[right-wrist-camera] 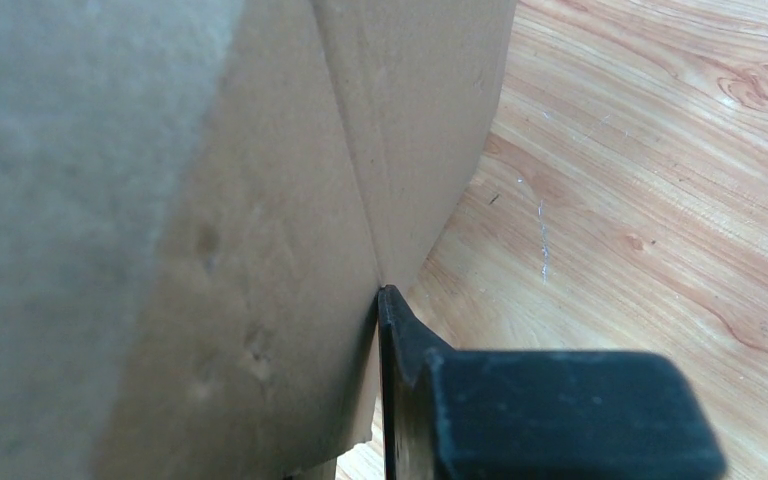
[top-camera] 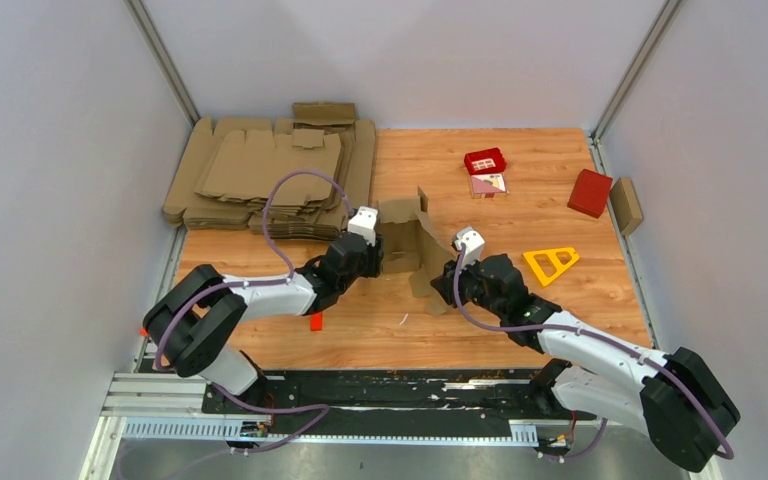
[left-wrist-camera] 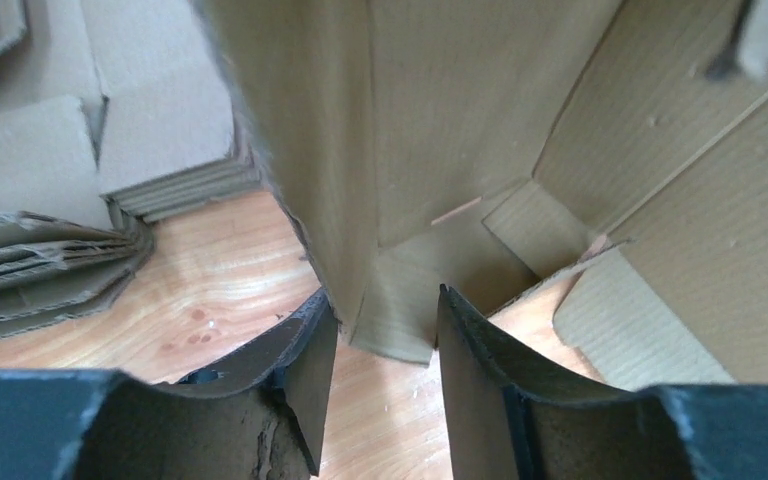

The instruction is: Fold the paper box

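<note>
At the middle of the desk [top-camera: 560, 310], I am pinching a wall of the half-raised paper box [top-camera: 405, 245] in the jaws of my right gripper [top-camera: 450, 268] while those of my left gripper [left-wrist-camera: 385, 300] are standing open astride another panel, which probably needs gripping and folding next.
</note>
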Robot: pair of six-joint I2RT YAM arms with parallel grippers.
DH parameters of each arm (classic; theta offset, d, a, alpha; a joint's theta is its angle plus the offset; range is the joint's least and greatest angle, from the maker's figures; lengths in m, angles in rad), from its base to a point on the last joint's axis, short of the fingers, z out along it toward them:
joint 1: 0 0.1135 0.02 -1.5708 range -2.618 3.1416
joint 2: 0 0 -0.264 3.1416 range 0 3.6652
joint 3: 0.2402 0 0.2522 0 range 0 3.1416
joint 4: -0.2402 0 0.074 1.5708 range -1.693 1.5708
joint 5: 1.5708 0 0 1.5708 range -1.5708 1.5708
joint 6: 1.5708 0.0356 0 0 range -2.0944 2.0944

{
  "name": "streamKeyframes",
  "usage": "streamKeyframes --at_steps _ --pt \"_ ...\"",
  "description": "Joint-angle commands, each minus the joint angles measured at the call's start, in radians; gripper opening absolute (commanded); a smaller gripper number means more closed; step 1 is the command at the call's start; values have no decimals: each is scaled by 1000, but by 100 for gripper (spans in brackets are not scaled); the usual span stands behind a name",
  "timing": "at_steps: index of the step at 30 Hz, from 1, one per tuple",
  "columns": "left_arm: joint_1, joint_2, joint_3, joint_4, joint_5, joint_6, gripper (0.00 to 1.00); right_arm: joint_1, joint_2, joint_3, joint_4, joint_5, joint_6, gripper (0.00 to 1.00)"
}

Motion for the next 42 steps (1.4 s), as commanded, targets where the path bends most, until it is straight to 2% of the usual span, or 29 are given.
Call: streamKeyframes --at_steps 1,3,11,18,24,29,30,33,37,39,42 --pt "-1 41 34 -21 55 -18 53 5 -25 5 4 13 -7 18" --pt "0 67 55 -22 71 -21 60 5 -26 5 7 8 -7 18" --pt "-1 97 96 -78 133 -11 75 5 -21 7 7 8 -9 18" --pt "0 73 76 -59 172 -15 63 5 -16 8 11 4 -8 18" --pt "-1 97 89 -33 263 -24 63 6 -16 7 19 -13 -11 18" --pt "1 104 96 -46 204 -21 54 5 -24 0 25 -38 -9 16" --pt "3 113 102 -52 189 -20 54 5 -27 -1 24 -38 -10 16" --pt "3 137 125 -75 203 -18 70 5 -37 -3 20 -35 -9 16" --pt "3 150 136 -94 239 -13 81 6 -37 -3 14 -30 -11 17" --pt "2 143 132 -101 246 -7 82 5 -34 -2 14 -30 -11 17" --pt "2 134 124 -96 251 -7 74 5 -33 -1 14 -33 -11 17"
